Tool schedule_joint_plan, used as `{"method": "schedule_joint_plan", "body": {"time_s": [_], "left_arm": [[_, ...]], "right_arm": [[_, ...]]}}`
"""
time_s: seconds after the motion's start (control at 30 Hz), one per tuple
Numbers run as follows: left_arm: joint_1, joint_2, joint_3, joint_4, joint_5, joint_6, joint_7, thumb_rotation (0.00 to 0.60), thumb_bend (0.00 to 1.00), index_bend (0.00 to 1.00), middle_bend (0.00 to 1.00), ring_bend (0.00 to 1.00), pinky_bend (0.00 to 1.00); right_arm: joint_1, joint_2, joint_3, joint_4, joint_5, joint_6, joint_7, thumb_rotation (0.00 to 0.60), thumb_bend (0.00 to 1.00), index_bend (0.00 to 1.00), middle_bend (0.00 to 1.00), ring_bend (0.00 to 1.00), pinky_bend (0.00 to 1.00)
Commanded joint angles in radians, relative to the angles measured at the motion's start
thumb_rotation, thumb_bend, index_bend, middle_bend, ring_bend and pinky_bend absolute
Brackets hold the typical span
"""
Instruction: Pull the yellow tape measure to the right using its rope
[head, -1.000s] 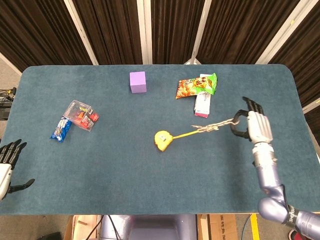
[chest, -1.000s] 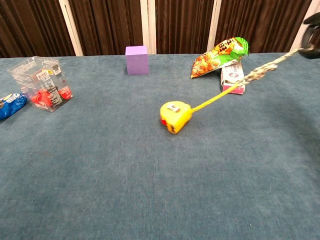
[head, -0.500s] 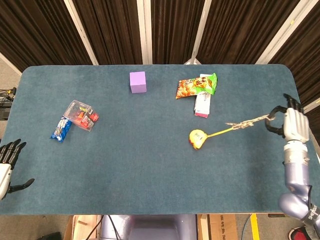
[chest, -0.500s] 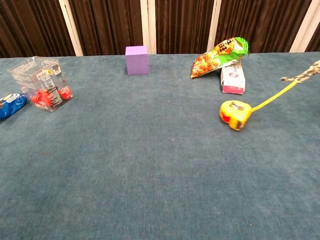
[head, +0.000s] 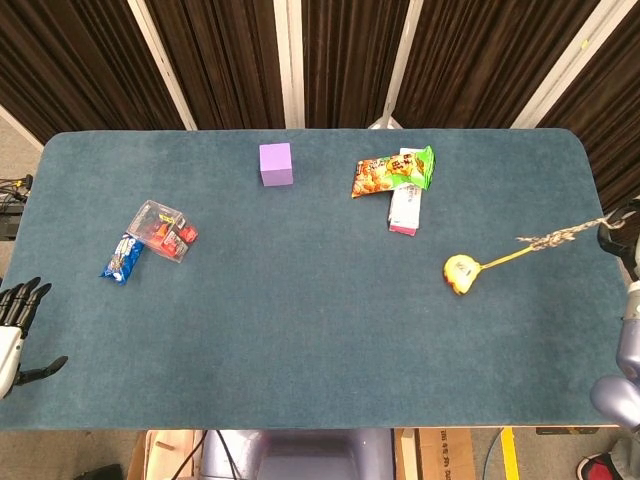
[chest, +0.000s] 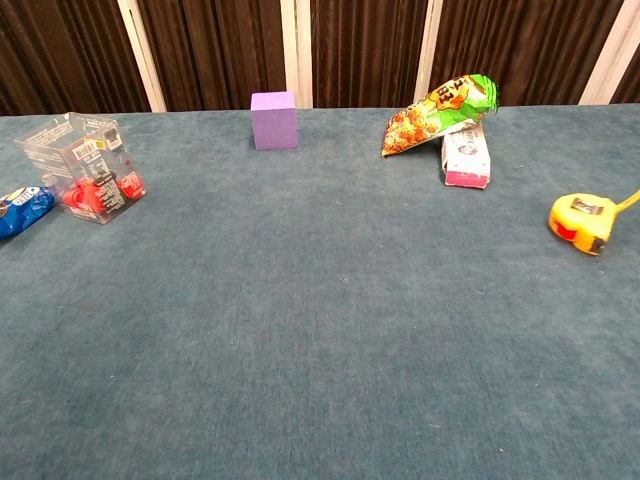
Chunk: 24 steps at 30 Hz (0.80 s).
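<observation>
The yellow tape measure (head: 461, 273) lies on the blue table, well to the right of centre; in the chest view the tape measure (chest: 582, 222) sits near the right border. Its yellow strap and braided rope (head: 556, 237) run taut up and to the right, off the table's edge. My right hand (head: 621, 236) is mostly cut off at the right border of the head view and holds the rope's far end. The left hand (head: 17, 322) hangs off the table's front left corner, fingers spread, holding nothing.
A purple cube (head: 276, 163) stands at the back. A snack bag (head: 392, 172) leans on a white and pink box (head: 404, 209) just behind the tape measure. At the left lie a clear box (head: 162, 231) and a blue packet (head: 123, 258).
My right hand has moved right, past the table's edge, with the rope. The tape measure slid from the table's centre to its right side. The left hand stayed still.
</observation>
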<state>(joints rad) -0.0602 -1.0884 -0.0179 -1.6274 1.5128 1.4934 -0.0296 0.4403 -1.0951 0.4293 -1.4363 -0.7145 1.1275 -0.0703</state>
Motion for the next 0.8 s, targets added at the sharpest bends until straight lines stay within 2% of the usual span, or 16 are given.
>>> {"method": "schedule_joint_plan", "body": {"time_s": [0.03,0.07,0.13,0.2,0.23,0.43,0.53,0.7,0.8], "left_arm": [[0.000,-0.001,0.000,0.000,0.001,0.001,0.003,0.600,0.00,0.00,0.00,0.00,0.00],[0.000,-0.001,0.000,0.000,0.001,0.001,0.004,0.600,0.00,0.00,0.00,0.00,0.00],[0.001,-0.001,0.000,0.000,0.002,0.002,0.008,0.600,0.00,0.00,0.00,0.00,0.00],[0.001,-0.002,0.000,0.000,0.002,0.003,0.011,0.600,0.00,0.00,0.00,0.00,0.00],[0.001,-0.002,0.000,0.000,0.002,0.004,0.012,0.600,0.00,0.00,0.00,0.00,0.00],[0.003,-0.002,0.000,0.002,0.003,0.010,0.017,0.600,0.00,0.00,0.00,0.00,0.00],[0.004,-0.002,-0.001,0.003,0.003,0.011,0.018,0.600,0.00,0.00,0.00,0.00,0.00],[0.006,-0.003,-0.002,0.008,0.006,0.018,0.025,0.600,0.00,0.00,0.00,0.00,0.00],[0.007,-0.006,-0.005,0.015,0.004,0.024,0.037,0.600,0.00,0.00,0.00,0.00,0.00]], "right_arm": [[-0.008,0.007,-0.004,0.003,-0.004,-0.007,0.008,0.600,0.46,0.50,0.06,0.00,0.00],[-0.011,0.009,-0.007,0.000,-0.006,-0.011,0.010,0.600,0.46,0.43,0.04,0.00,0.00],[-0.017,0.019,-0.019,-0.015,-0.018,-0.027,0.010,0.600,0.46,0.19,0.00,0.00,0.00],[-0.024,0.030,-0.032,-0.036,-0.031,-0.040,0.010,0.600,0.45,0.03,0.00,0.00,0.00],[-0.028,0.035,-0.037,-0.048,-0.036,-0.043,0.010,0.600,0.43,0.00,0.00,0.00,0.00],[-0.067,0.056,-0.069,-0.136,-0.126,-0.002,0.040,0.600,0.39,0.00,0.00,0.00,0.00],[-0.109,0.070,-0.098,-0.208,-0.210,0.033,0.087,0.600,0.39,0.00,0.00,0.00,0.00],[-0.199,0.083,-0.185,-0.308,-0.419,0.143,0.147,0.600,0.39,0.00,0.00,0.00,0.00],[-0.263,0.084,-0.258,-0.338,-0.573,0.235,0.164,0.600,0.38,0.00,0.00,0.00,0.00]]}}
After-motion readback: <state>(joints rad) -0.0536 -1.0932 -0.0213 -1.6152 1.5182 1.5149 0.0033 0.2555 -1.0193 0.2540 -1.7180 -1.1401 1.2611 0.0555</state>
